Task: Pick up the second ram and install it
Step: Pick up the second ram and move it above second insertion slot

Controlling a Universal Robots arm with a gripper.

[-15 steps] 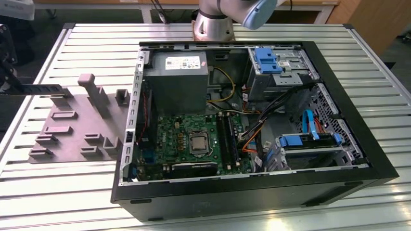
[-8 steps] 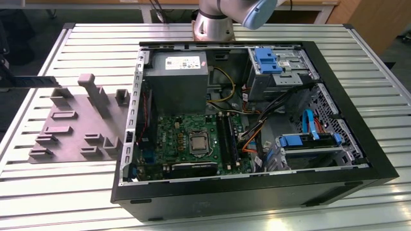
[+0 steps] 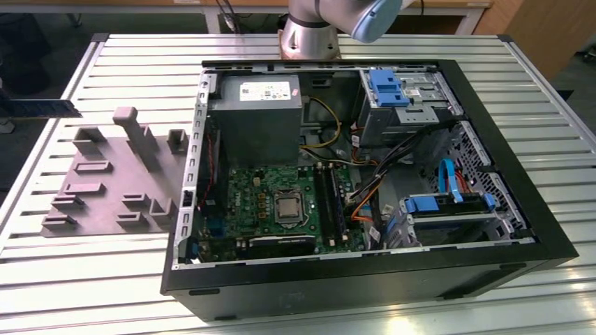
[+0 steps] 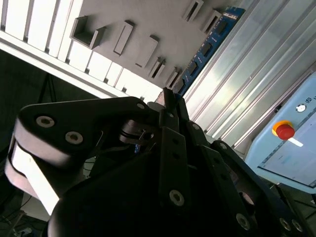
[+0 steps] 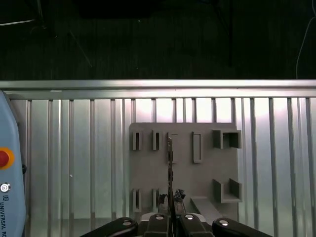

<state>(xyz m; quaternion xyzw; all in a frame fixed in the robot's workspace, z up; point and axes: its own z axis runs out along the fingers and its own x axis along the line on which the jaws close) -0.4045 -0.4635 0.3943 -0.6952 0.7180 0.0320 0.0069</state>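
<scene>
The second ram, a long thin dark blue-green strip, hangs in the air at the exterior view's far left, beyond the gray fixture. In the second wrist view the ram runs out from my gripper, whose black fingers are shut on one end of it. In the first wrist view the ram shows edge-on as a thin line above the fixture, rising from my gripper. The open computer case holds the green motherboard with black memory slots.
The slatted metal table carries the case and the fixture with its upright blocks. A pale blue pendant with a red button lies on the table near the fixture. The arm's base stands behind the case.
</scene>
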